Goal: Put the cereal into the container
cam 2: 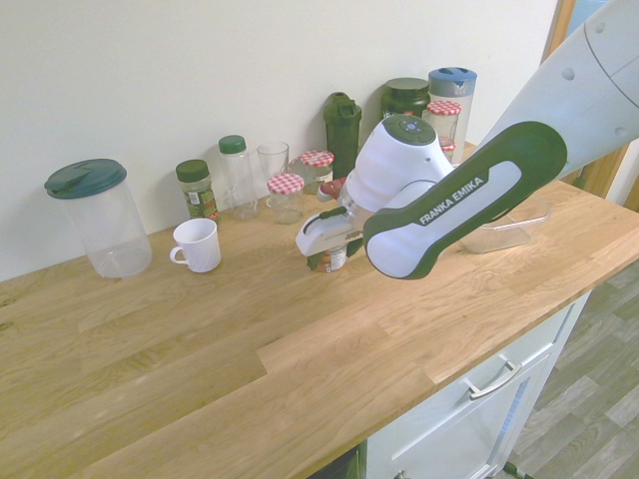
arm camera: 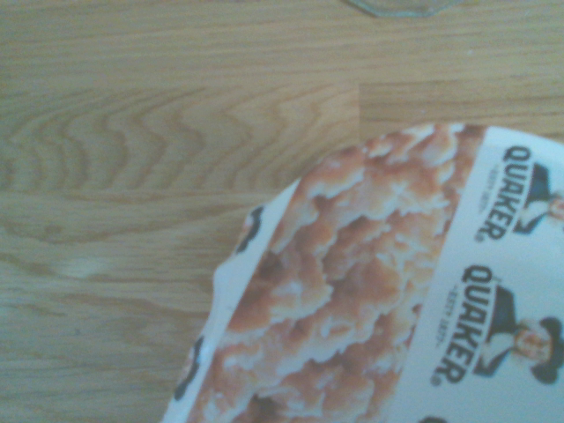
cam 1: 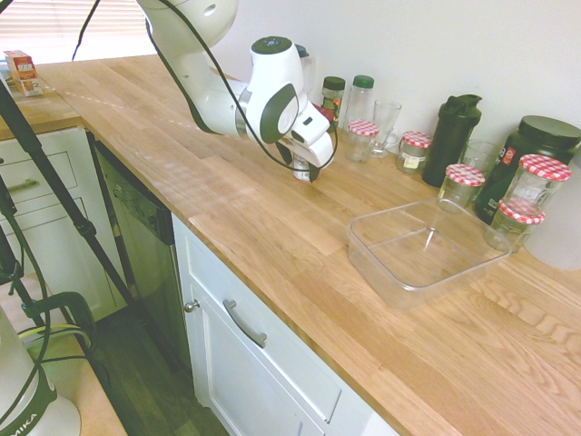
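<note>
reaching down at a slant, the gripper (cam 1: 306,170) stands with fingers spread on either side of the cereal cup (cam 2: 327,260) near the frame's centre. the clear container (cam 1: 425,250) sits well apart, at centre right on the wooden counter (cam 1: 272,236).

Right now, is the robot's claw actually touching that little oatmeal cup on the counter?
Cannot tell. In both exterior views the gripper sits right over the cereal cup, hiding most of it, so neither contact nor a gap shows. The wrist view shows only its lid up close.
</note>
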### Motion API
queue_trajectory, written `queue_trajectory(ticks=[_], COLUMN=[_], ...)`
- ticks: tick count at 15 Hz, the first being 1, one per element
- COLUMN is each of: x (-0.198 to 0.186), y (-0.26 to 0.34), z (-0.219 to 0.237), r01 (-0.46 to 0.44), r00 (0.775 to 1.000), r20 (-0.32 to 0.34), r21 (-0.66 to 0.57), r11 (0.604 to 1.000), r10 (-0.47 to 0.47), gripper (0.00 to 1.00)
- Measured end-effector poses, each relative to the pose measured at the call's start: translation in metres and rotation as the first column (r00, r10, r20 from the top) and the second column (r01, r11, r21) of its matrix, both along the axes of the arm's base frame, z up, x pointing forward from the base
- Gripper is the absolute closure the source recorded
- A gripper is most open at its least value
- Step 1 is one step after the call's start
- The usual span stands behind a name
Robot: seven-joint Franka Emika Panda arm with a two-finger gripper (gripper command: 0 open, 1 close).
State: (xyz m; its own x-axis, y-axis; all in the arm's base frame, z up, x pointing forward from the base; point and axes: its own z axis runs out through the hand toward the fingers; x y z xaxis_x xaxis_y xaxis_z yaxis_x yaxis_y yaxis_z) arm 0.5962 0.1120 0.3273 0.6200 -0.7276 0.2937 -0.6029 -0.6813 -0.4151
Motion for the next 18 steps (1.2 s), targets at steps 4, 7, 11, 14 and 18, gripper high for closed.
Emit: queue_trajectory(ticks=[4,7,11,14,18], x=[0.005,0.003,0.004,0.009,0.012], y=[-0.006,-0.004,0.007,0.013,0.011], z=[0.006,-0.001,0.002,0.011,0.019], r01=[-0.015,-0.067,-0.124,-0.132,-0.117], r00=[1.0,0.997,0.991,0.988,0.989], r20=[0.023,0.021,0.041,0.059,0.077], r21=[-0.009,-0.065,-0.135,-0.138,-0.131], r11=[1.0,0.996,0.983,0.982,0.984], r10=[0.015,0.068,0.131,0.141,0.128], gripper=[1.0,1.0,1.0,1.0,1.0])
